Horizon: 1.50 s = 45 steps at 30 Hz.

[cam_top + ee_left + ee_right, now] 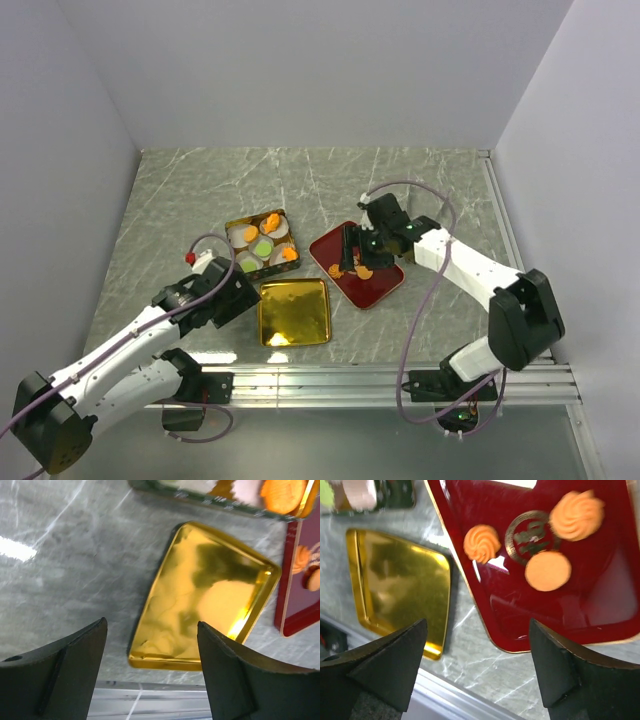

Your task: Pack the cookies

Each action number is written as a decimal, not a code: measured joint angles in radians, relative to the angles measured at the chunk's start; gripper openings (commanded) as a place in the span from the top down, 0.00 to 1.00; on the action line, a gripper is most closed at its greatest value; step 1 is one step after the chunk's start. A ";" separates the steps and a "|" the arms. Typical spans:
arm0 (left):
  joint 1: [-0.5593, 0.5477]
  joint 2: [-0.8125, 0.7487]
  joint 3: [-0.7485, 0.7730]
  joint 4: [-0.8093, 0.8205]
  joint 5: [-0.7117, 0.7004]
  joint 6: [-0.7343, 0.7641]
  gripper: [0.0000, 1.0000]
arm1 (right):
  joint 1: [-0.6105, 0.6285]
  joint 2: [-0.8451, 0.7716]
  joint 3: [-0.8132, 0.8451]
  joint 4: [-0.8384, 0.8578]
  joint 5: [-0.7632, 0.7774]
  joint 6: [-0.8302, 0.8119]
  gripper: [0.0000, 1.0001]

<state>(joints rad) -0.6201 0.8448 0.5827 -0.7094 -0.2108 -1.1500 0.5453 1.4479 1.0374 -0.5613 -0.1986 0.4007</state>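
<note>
An open gold tin [262, 243] holds white paper cups with orange cookies [271, 221] and green cookies [263, 248]. A red tray [378, 288] to its right carries three orange cookies: two swirled [482, 543] [576, 515] and one flat round [548, 570]. My right gripper [352, 252] hangs open and empty over the red tray's left part; in the right wrist view [477, 622] its jaws stand wide apart above the tray's near corner. My left gripper [243, 293] is open and empty beside the gold lid's left edge, also shown in the left wrist view [151, 624].
A shiny gold lid [293, 311] lies empty between the tin and the near rail, also in the left wrist view [205, 595] and the right wrist view [400, 590]. An aluminium rail [380, 378] runs along the near table edge. Grey walls enclose the table.
</note>
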 measured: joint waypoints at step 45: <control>-0.050 0.092 -0.105 0.083 -0.022 -0.065 0.35 | 0.041 0.587 0.437 -0.185 0.068 -0.072 0.49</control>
<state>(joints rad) -0.6697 0.9363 0.4778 -0.6262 -0.2329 -1.2148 0.5861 2.0346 1.4742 -0.7467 -0.1303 0.3283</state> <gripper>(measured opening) 0.658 0.530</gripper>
